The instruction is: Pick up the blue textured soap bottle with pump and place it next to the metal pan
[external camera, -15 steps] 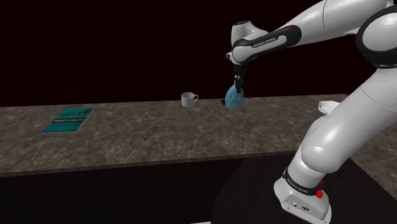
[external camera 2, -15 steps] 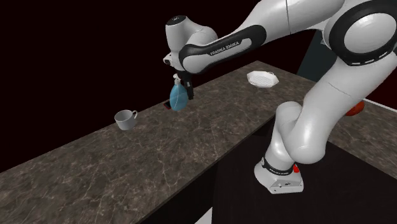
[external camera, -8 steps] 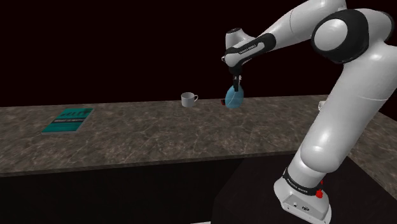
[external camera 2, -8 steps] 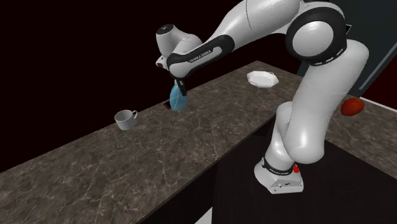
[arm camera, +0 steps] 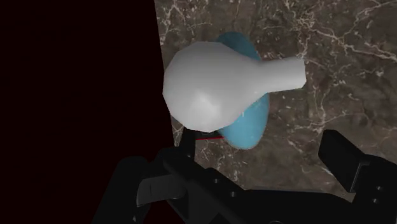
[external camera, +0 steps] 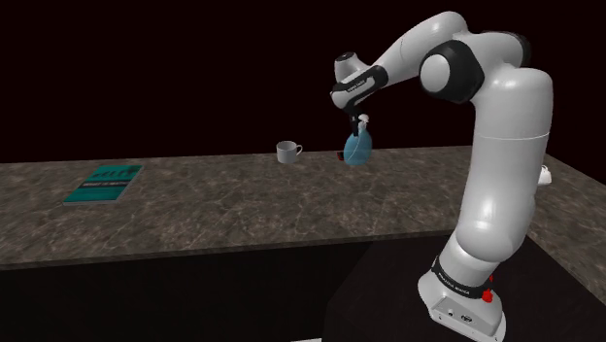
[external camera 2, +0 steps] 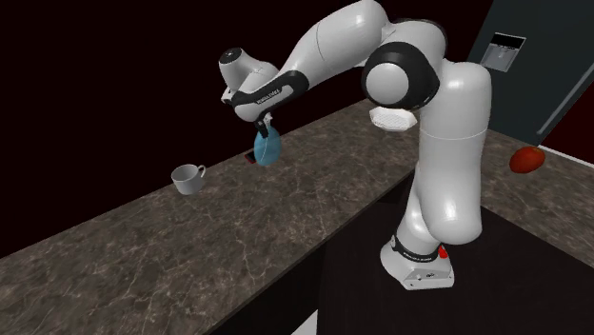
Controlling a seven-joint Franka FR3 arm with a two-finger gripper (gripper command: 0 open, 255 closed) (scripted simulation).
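Gripper [external camera: 355, 118] hangs open, its fingers apart and touching nothing, beside the pump head of the blue soap bottle [external camera: 356, 150]. The bottle stands upright on the stone counter [external camera: 243, 209], its white pump head [arm camera: 210, 83] toward the palm. A small sideways move should reach it. The counter's far edge lies just beside the bottle. Open room spreads nearward, with a mug [external camera: 287, 151] nearby.

Shoulder view: I look from beside the stand [external camera: 464, 303], nearly level across the counter [external camera: 243, 204] to its far edge, at middle distance. Second exterior view: higher, looking obliquely along that counter, sharing mug [external camera: 287, 152], soap bottle [external camera: 355, 151] and arm [external camera: 505, 146]. Wrist view: close above the bottle's pump, facing down.
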